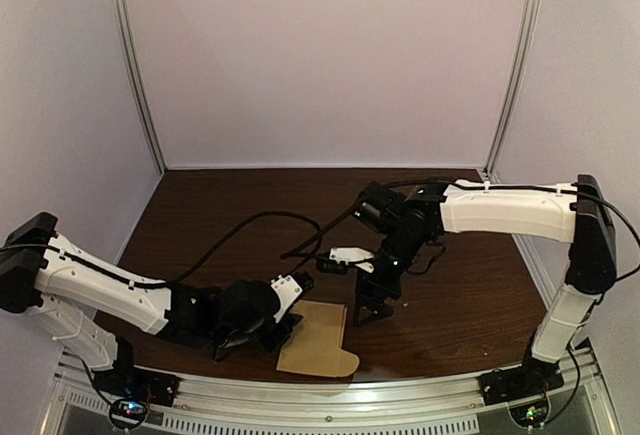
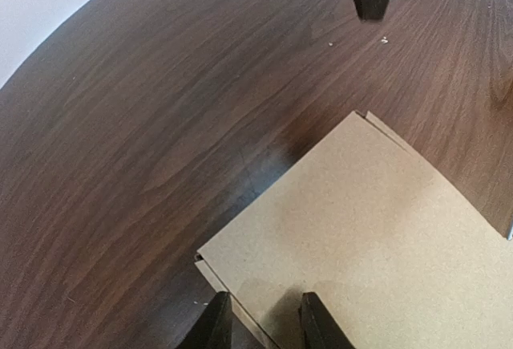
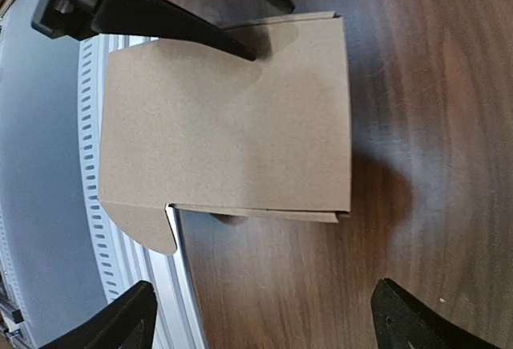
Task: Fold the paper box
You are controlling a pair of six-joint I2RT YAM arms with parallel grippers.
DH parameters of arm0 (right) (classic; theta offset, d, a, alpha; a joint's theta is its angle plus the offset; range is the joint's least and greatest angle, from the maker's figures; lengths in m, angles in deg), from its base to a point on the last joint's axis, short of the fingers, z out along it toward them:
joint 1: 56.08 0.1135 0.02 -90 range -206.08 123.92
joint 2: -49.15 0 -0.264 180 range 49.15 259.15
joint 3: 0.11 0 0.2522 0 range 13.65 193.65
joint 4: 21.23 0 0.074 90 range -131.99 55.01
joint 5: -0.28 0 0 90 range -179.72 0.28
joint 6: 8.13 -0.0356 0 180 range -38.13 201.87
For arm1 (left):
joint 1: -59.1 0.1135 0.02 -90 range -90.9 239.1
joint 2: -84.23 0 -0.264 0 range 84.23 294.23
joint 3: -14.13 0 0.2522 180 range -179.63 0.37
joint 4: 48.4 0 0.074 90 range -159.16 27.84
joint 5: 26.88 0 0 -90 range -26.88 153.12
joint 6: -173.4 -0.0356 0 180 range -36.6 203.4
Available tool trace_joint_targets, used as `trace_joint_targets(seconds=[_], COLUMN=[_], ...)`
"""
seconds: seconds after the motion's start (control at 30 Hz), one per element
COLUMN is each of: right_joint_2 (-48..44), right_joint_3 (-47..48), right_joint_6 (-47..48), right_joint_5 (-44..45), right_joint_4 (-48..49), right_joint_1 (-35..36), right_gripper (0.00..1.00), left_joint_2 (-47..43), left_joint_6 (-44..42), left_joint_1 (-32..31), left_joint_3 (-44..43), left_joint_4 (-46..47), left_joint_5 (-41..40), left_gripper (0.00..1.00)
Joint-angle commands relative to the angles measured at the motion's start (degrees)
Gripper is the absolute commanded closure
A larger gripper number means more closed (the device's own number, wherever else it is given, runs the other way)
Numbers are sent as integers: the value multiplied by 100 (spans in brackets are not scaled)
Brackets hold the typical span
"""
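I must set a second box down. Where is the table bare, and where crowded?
Bare table lies along the back wall, beyond the cables, and at the near right, between the right gripper and that arm's base. It is crowded at the front middle: the paper box with the left gripper at its edge.

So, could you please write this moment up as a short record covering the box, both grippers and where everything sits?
item: paper box, brown, lying flat, one rounded tab showing
position: on the table, its near edge reaching over the metal rail
left arm: left gripper low over the box's left edge, fingers slightly apart
right arm: right gripper open wide, just past the box's far right corner, not touching it
fold progress: none visible
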Motion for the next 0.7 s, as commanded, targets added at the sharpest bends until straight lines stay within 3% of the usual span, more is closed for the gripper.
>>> trace_joint_targets(seconds=[0.0,0.27,0.37,0.47,0.67], right_joint_2=[604,1370,1476,1628,1591], right_joint_3=[353,651,576,533,439], right_joint_6=[-246,-731,-960,-1110,-1049], right_joint_5=[-721,-1196,-918,-507,-589], right_joint_4=[-147,117,317,452,526], right_joint_1=[3,-4,4,-6,-58], right_gripper=[6,7,7,8,12], left_joint_2=[167,218,73,-198,-1219], left_joint_6=[-597,-619,-584,-575,-632], left_joint_1=[16,16,16,21,21], left_joint_3=[140,321,434,485,720], left_joint_4=[219,699,913,1022,1138], left_joint_5=[-406,-576,-530,-418,-320], left_gripper=[68,68,68,68,67])
